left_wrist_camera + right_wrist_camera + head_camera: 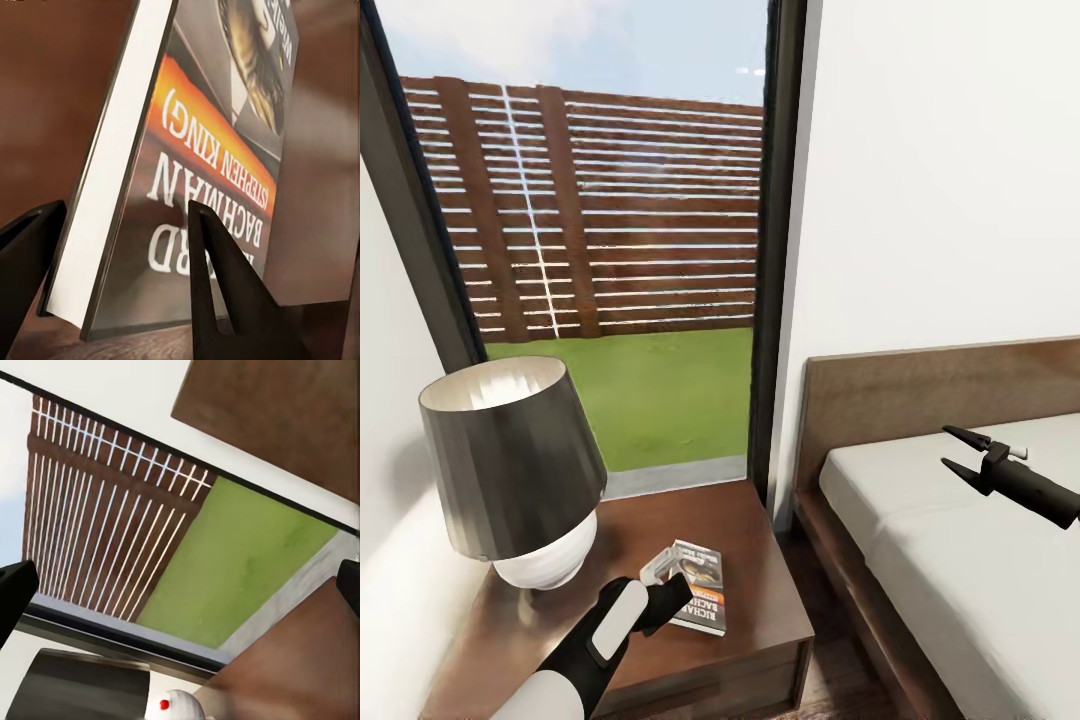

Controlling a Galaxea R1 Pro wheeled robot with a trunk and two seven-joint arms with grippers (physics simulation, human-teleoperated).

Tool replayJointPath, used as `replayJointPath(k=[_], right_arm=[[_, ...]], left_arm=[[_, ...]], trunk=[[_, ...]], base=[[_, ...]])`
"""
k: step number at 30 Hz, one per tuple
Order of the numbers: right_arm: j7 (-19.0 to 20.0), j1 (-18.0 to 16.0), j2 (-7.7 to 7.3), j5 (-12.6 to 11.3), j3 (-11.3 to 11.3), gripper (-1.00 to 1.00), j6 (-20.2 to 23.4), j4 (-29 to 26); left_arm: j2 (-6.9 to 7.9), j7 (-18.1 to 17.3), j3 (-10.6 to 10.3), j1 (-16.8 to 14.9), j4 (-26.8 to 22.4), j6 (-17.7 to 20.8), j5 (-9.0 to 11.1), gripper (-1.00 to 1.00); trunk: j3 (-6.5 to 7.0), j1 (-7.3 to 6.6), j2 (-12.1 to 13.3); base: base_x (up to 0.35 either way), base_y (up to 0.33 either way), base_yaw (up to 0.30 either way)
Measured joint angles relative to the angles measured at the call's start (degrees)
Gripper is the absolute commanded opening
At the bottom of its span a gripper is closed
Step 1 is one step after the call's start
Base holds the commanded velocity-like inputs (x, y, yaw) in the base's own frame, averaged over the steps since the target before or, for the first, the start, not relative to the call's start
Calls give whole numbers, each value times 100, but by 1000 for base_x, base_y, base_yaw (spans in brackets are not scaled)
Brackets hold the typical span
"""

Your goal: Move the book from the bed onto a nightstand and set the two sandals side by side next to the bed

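Observation:
The book (700,590), dark grey with an orange band, sits tilted on the dark brown nightstand (755,550). Its lower edge touches the wood and its near end is raised. My left gripper (665,592) is shut on that near end. In the left wrist view both dark fingers (217,285) bracket the book (202,150), one on the cover and one at the white page edge. My right gripper (945,447) hangs open and empty above the bed (960,560), near the headboard. The sandals are out of view.
A lamp (510,460) with a dark shade and white base fills the nightstand's left half, close to my left arm. A tall black-framed window (760,250) stands behind, showing grass and a slatted fence. White walls flank it. A narrow strip of floor (840,670) separates nightstand and bed.

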Motion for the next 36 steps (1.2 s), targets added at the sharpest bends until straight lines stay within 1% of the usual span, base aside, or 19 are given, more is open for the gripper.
replayJointPath(k=[16,25,31,32,36], right_arm=[[0,0,0,-3,0,100,2,-2],[1,0,0,-3,0,100,-2,-4],[3,0,0,-3,0,100,-1,-3],[4,0,0,-3,0,100,-2,-4],[2,0,1,-2,0,100,0,-7]], left_arm=[[0,-1,1,0,4,-9,17,-100],[1,-38,11,0,3,12,-68,-100],[1,-42,9,0,6,10,-74,-100],[1,-42,8,0,6,10,-75,100],[1,-46,0,3,66,28,-91,100]], trunk=[[0,1,-1],[0,1,-1],[0,1,-1],[0,1,-1],[-1,2,0]], base=[[0,0,0],[0,0,0],[0,0,0],[0,0,0],[0,0,0]])
